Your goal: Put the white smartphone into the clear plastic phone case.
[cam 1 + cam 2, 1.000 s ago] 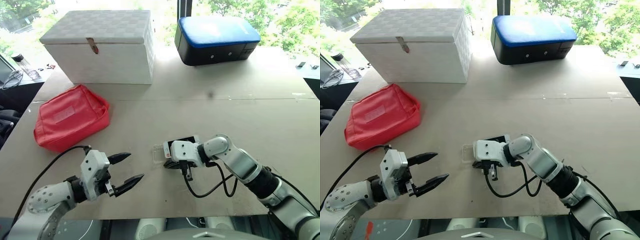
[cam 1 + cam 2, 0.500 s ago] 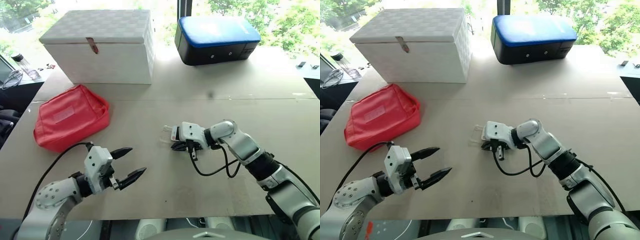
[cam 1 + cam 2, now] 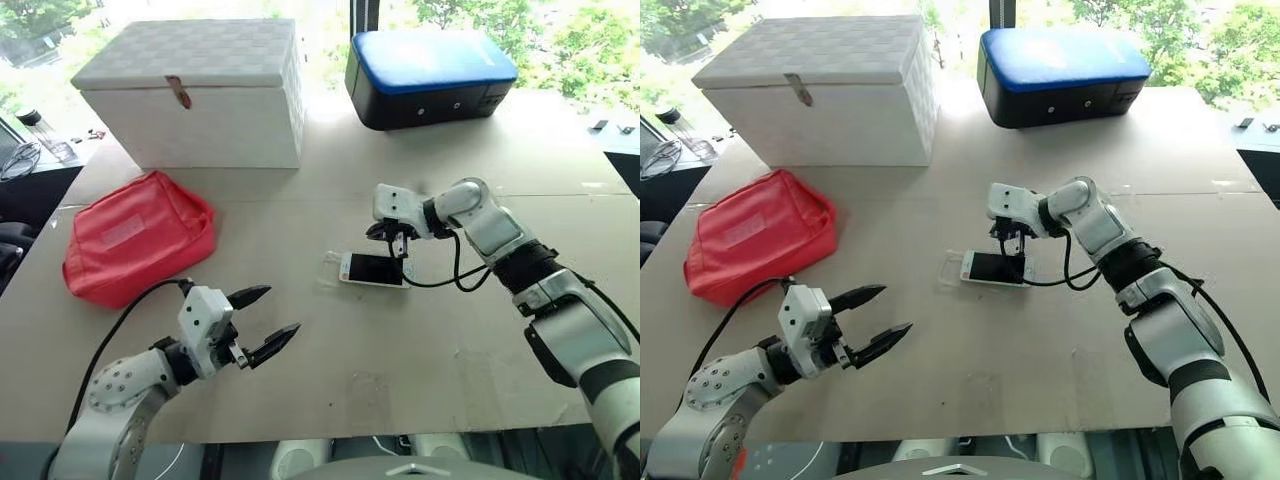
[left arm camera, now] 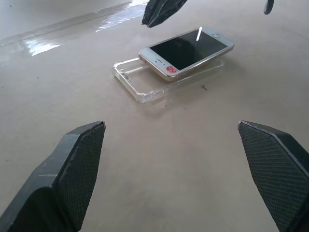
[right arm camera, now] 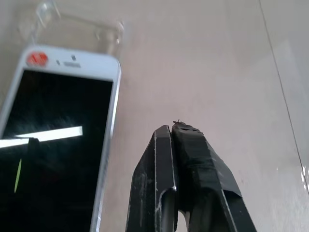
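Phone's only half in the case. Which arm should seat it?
Probably right: the right gripper, shut, hangs just above the phone overlapping the case; the open left gripper is farther away.

bright daylight pours in from the windows (image 3: 330, 12) behind the far edge of the table (image 3: 420, 350), and the view outside is washed out to near white. the lid of the white box (image 3: 200, 55) and the blue top of the dark case (image 3: 430, 58) catch this backlight and look pale. the far tabletop shines with a soft glare, seen as a bright streak in the left wrist view. shadows are weak and short. the white smartphone (image 4: 186, 48) carries a thin bright reflection on its black screen. in the right wrist view the near fingers (image 5: 186, 193) are sharp, while the far end of the clear plastic phone case (image 5: 77, 26) looks soft.
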